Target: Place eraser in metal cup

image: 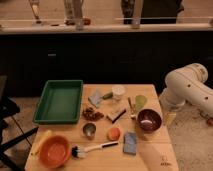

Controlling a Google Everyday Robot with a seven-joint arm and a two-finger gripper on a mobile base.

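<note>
The eraser (pixel 116 115), a small flat block with a pale top over a black base, lies near the middle of the wooden table (pixel 150 160). The metal cup (pixel 89 131), small and silver-grey with a dark inside, stands upright to the eraser's front left, a short gap away. My white arm (pixel 189 89) is off the table's right side. The gripper (pixel 171 118) hangs beside the table's right edge, next to the purple bowl, well to the right of the eraser and the cup. It holds nothing that I can see.
A green tray (pixel 59 101) is at the back left. An orange bowl (pixel 54 151) and a black-handled brush (pixel 92 148) are in front. An orange ball (pixel 114 133), blue-grey sponge (pixel 130 142), purple bowl (pixel 149 120), pale green cup (pixel 140 102) and white cup (pixel 118 92) surround the eraser.
</note>
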